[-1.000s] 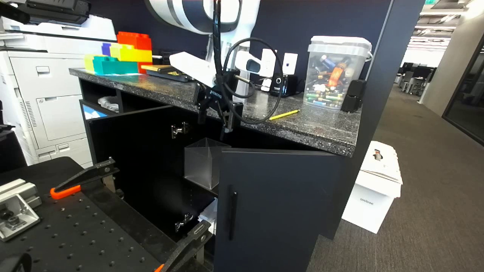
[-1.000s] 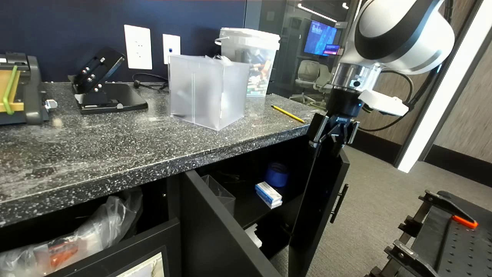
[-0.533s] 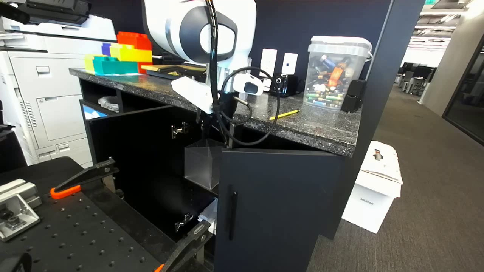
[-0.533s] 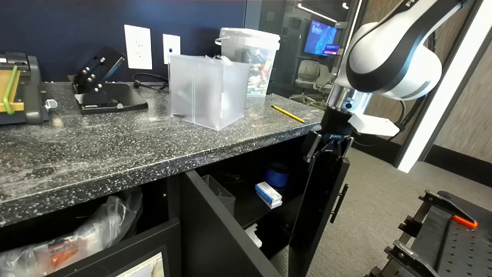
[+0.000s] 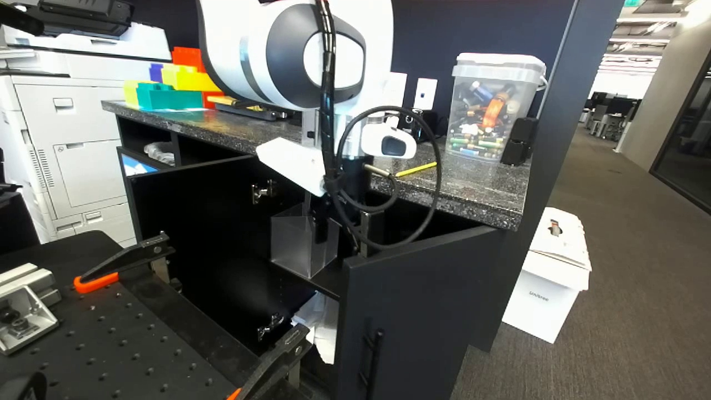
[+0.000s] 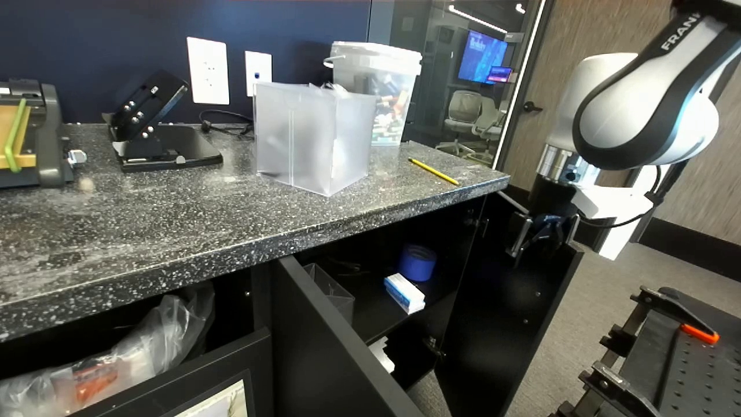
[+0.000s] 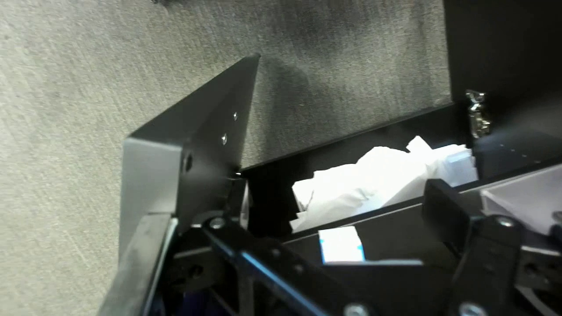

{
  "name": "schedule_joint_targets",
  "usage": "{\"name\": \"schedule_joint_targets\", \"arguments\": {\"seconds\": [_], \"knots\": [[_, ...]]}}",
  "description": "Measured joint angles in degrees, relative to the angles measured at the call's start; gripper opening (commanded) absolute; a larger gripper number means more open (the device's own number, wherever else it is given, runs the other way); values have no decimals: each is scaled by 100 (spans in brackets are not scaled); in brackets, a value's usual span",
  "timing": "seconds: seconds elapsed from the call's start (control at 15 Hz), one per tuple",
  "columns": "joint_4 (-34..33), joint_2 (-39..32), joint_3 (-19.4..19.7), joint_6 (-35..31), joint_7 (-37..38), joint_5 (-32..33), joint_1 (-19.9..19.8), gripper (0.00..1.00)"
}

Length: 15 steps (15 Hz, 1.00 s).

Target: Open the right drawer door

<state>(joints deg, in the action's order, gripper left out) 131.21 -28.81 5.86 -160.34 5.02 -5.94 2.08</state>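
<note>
The right drawer door (image 5: 422,311) is a matte-black panel standing ajar, with its bar handle (image 5: 373,355) on the outer face. Its inner face shows in an exterior view (image 6: 503,307) and in the wrist view (image 7: 210,136). My gripper (image 5: 343,236) points down on the inner side of the door, near its upper free corner. It also shows in an exterior view (image 6: 543,246). In the wrist view the gripper's jaws (image 7: 329,202) are wide apart with nothing held. The left finger overlaps the door's top edge there and appears to press the inner face; exact contact is hidden.
The plain black door (image 5: 205,216) stands open opposite. The cabinet holds a clear box (image 5: 305,244), a blue roll (image 6: 417,262), small white-blue boxes (image 6: 405,292) and white paper (image 7: 373,184). The speckled counter (image 5: 461,183) overhangs above. A clamp (image 5: 280,355) sits close in front.
My gripper has moved down below the counter edge behind the door, then outward. The right drawer door has swung wider open, showing more of the cabinet's inside.
</note>
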Motion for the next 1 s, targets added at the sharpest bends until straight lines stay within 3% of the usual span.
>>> {"name": "schedule_joint_targets", "arguments": {"seconds": [0.33,0.6,0.8,1.0], "knots": [[-49,-370,1022,-7,629,861,117,100],[-249,-871,1454,-14,1311,1276,738,100],[-333,-952,1351,232,1408,1294,1104,100],[-429,-648,769,934,880,1227,831,100]]}}
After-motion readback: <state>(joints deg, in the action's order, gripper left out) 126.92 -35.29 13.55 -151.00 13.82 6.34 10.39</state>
